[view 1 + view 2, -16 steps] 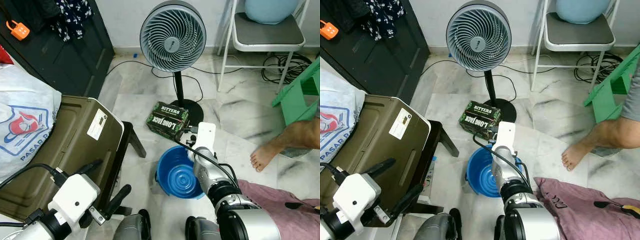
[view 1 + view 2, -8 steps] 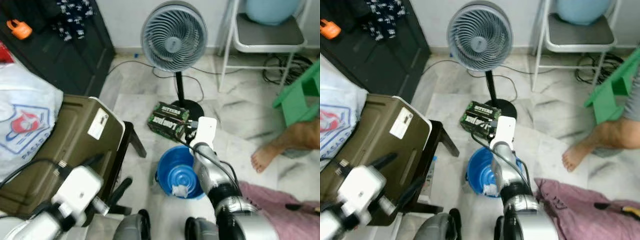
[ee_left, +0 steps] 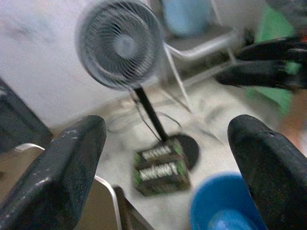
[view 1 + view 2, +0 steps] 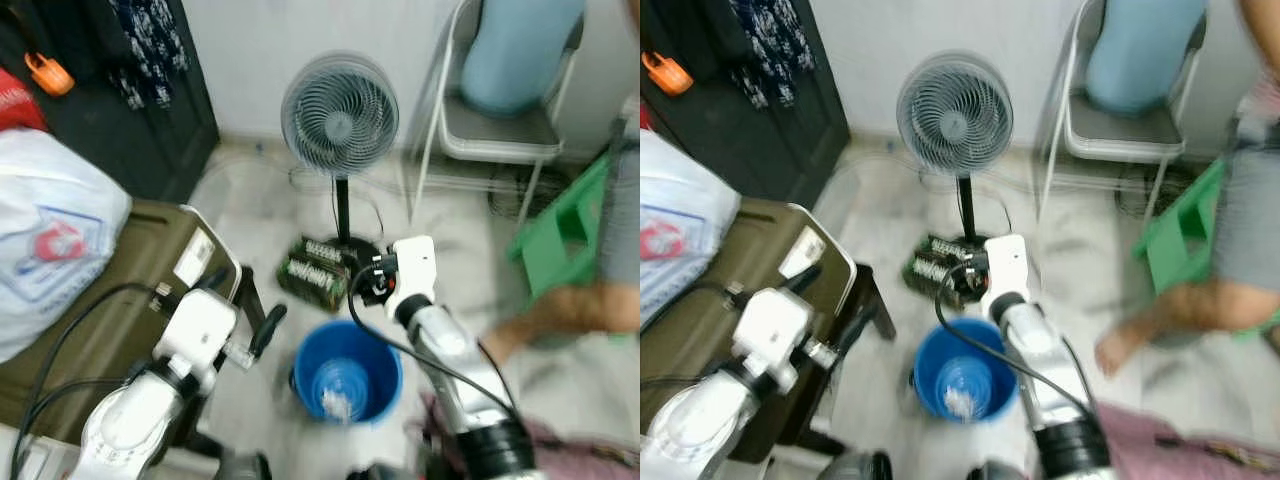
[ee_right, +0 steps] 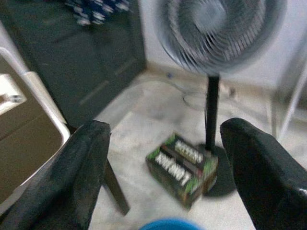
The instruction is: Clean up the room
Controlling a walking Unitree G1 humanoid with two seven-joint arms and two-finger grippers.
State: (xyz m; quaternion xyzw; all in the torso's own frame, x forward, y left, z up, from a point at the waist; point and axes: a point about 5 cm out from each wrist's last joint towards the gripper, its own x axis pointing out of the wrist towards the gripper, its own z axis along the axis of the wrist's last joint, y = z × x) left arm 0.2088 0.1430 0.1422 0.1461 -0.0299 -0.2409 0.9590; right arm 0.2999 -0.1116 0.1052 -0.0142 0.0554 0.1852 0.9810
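Bucket (image 4: 347, 370) (blue) seemingly holds crumpled paper (image 4: 337, 404); wrist views miss it.

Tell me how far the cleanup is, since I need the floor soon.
Done: a pale scrap lies in the blue bucket. In hand: nothing; left gripper and right gripper both have open, empty jaws. Left: the green-and-black box beside the fan base, and the pinkish cloth.
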